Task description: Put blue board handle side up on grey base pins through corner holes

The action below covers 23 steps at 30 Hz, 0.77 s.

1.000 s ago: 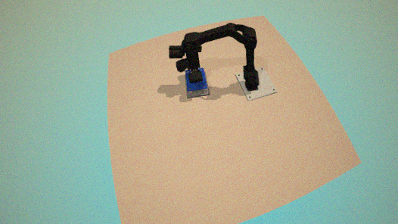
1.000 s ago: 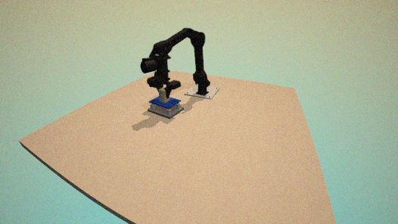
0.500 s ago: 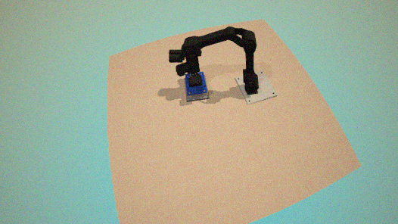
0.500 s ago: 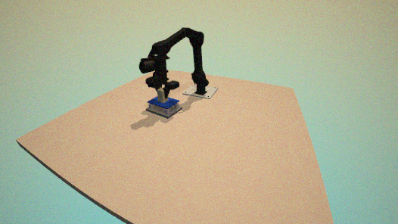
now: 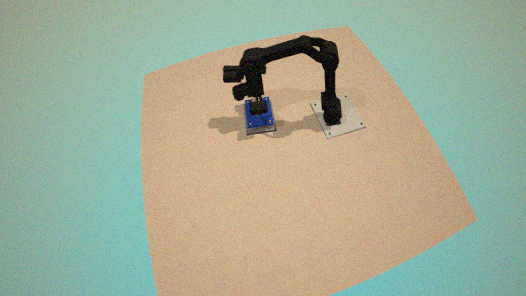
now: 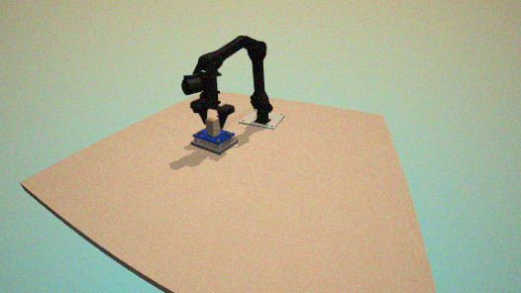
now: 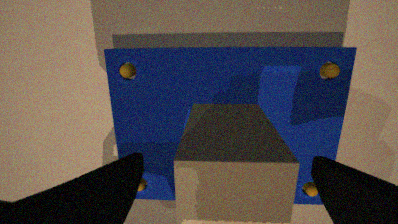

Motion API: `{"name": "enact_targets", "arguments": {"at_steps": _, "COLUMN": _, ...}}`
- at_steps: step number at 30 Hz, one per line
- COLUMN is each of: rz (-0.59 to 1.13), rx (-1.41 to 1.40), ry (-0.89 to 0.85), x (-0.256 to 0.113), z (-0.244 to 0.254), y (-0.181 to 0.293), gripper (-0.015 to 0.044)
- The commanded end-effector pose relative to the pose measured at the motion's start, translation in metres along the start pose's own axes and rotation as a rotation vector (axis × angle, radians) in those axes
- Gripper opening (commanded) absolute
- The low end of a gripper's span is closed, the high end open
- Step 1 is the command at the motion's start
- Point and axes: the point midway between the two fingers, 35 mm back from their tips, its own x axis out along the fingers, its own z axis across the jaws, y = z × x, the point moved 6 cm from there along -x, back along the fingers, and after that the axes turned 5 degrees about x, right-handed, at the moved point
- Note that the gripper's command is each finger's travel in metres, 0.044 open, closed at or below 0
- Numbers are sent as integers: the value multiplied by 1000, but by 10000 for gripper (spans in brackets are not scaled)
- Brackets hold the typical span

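Now we see the board point(image 5: 259, 120) point(image 6: 203, 136) point(image 7: 160, 120) directly below the tool point(image 5: 258, 98) point(image 6: 213, 118) point(image 7: 226, 163), seated on the base point(image 5: 261, 131) point(image 6: 215, 146), handle side up. The handle point(image 6: 213, 127) point(image 7: 235, 190) rises between the tool's fingertips, with a gap at each side. The tool is released and grasps nothing.

We judge the step in hand to be the release, with the seating done. The next move calls for a straight lift, fingers kept wide until they pass above the handle; a sideways drift could catch it and unseat the board. Retraction of the arm point(image 5: 282, 48) point(image 6: 229, 49) then completes the task.

Count of parts: one board, one handle, one base, and four pins point(image 7: 128, 70), one showing at each corner hole. Two pins lie beyond the handle from the tool; two lie close by the fingertips, one at each side. We cannot count the posts under the board. Outward from the tool, one arm reaches back to one mounting plate point(image 5: 353, 124) point(image 6: 276, 122) on one table point(image 5: 280, 200) point(image 6: 277, 198).
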Motion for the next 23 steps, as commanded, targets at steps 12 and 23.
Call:
{"name": "enact_targets", "arguments": {"at_steps": 12, "rz": -8, "rx": 1, "ry": 1, "x": -52, "z": 0, "y": 0, "gripper": 440}}
{"name": "enact_targets", "arguments": {"at_steps": 23, "rz": -7, "rx": 2, "ry": 2, "x": -80, "z": 0, "y": 3, "gripper": 440}}
